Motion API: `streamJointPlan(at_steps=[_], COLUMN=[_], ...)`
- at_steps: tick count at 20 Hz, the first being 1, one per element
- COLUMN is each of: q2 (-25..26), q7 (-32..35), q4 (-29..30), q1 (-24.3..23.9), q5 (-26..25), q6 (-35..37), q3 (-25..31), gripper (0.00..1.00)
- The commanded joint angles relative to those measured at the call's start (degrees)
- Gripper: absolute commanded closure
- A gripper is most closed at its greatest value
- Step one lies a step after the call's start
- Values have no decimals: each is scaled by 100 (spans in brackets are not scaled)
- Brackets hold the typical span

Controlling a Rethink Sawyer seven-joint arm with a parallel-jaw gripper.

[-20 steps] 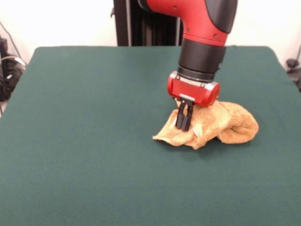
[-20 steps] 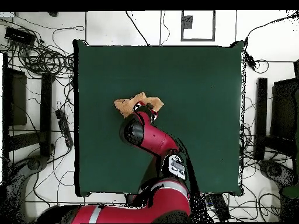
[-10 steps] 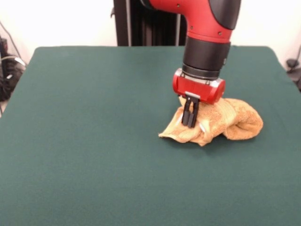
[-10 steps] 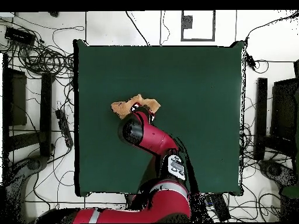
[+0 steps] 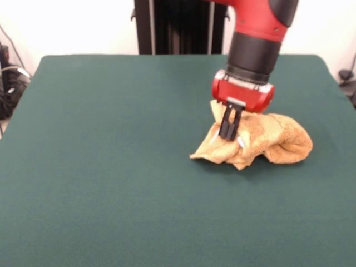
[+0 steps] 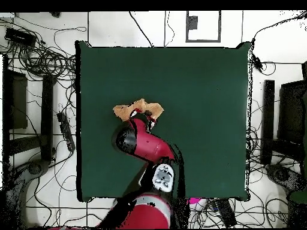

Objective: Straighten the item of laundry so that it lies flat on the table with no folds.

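Observation:
The golden-orange towel (image 5: 272, 142) lies crumpled in a lump on the dark green table (image 5: 105, 144), right of centre. A small white label shows at its front fold. My gripper (image 5: 229, 131) comes down from above onto the towel's left part. Its black fingers (image 5: 225, 123) are pressed together on a raised fold of the cloth. In the overhead view the towel (image 6: 133, 108) lies left of the table's (image 6: 204, 96) centre, and the arm (image 6: 139, 139) covers its near part and the gripper.
Cables and dark equipment lie on the floor on both sides of the table (image 6: 42, 120). A black column (image 5: 175, 26) stands behind the table's far edge.
My gripper has moved to the right in the front view and risen slightly, pulling the held fold and the whole towel a little to the right.

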Motion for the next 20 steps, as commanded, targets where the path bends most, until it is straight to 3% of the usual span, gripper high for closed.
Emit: streamJointPlan(at_steps=[1,3,8,13,17,19,20], q2=[670,862,991,887,655,713,703], q7=[516,463,568,848,1070,1156,1192], q4=[-514,-648,-906,-805,-450,-447,-439], q1=[1376,1694,1684,1312,677,640,590], q5=[672,874,788,551,596,694,694], q6=[-195,-270,6,261,1135,1358,1457], q3=[-1522,-2118,-2385,-1707,-519,-473,-423], gripper=[100,100,100,100,100,100,0])
